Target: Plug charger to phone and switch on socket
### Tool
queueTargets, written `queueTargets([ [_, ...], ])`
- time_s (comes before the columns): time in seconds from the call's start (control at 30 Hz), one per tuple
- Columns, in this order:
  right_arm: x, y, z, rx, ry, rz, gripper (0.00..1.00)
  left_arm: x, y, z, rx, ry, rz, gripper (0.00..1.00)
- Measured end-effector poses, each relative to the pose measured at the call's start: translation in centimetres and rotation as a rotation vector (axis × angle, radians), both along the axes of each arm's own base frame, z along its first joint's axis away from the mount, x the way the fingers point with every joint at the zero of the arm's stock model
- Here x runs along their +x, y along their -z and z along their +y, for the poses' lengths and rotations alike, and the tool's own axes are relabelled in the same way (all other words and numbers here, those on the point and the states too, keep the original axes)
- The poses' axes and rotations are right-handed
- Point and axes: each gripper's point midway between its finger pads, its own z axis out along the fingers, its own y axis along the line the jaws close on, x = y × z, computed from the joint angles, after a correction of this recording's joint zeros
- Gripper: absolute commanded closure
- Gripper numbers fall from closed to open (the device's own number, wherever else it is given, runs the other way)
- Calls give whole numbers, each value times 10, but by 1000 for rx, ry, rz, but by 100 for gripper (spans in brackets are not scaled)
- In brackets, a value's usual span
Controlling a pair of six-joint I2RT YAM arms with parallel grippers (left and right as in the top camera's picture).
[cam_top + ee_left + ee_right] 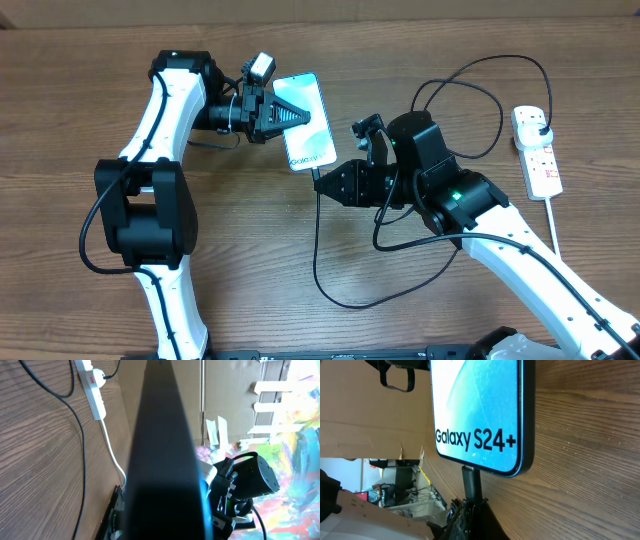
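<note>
Phone (480, 405), gripped by closed left pincer (285, 115), meets charger (471, 482) tip at its bottom edge; right pincer (471, 511) closed on charger; socket (537, 150) lies well apart on table (250, 250).

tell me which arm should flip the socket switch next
Right, probably. The socket lies at the table's right edge, on that arm's side. The right tool only has to let go of the charger at the phone, while the left tool grips the phone and sits farther away.
</note>
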Motion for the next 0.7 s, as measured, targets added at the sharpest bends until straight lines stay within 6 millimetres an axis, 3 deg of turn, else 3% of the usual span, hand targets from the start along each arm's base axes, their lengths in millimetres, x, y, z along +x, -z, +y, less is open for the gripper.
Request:
queueTargets([
  [0.27,1,0,0,-5,-2,-15,96,0,0,0,-1,0,-1,96],
  [0.43,5,-1,0,-8,4,-42,79,0,1,0,3,2,1,96],
  [0.7,12,3,-6,-35,42,-48,75,-5,7,-9,32,39,-32,96],
])
